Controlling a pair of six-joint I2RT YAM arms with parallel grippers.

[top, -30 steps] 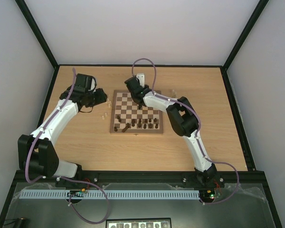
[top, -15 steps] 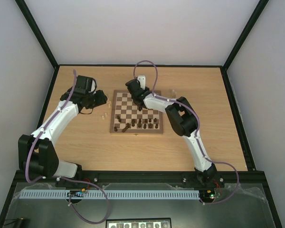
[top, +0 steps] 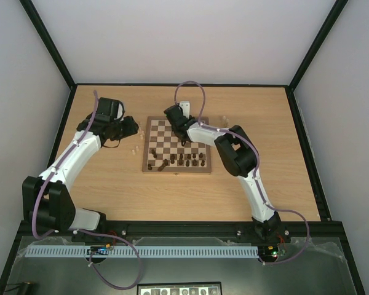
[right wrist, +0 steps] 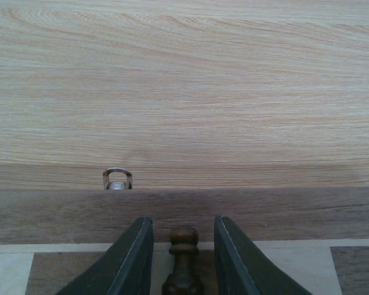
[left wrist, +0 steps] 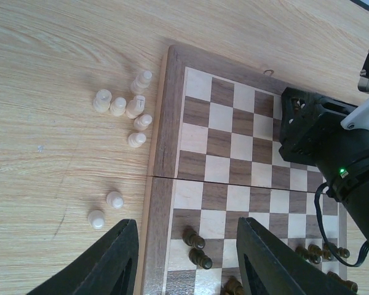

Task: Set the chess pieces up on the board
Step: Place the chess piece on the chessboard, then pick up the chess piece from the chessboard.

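The board [top: 176, 170] lies at the table's middle. Several dark pieces [top: 181, 161] stand along its near rows. Cream pieces [top: 135, 149] lie on the table left of it. My right gripper [top: 183, 136] is low over the board's far rows. In the right wrist view it [right wrist: 183, 222] is open around an upright dark pawn [right wrist: 183, 258] standing by the far border [right wrist: 264, 212], with a gap on each side. My left gripper [top: 130, 126] hovers open and empty over the board's left edge [left wrist: 162, 153]. Below it are cream pieces [left wrist: 126, 107] and two dark pawns [left wrist: 197, 246].
A metal clasp [right wrist: 117, 179] sticks out of the board's far border. Two more cream pawns [left wrist: 104, 209] stand apart on the table near the left gripper's finger. The right arm's black wrist [left wrist: 332, 141] hangs over the board. Black frame rails edge the table.
My right wrist has come down slightly over the board's far rows. The left arm has barely moved.
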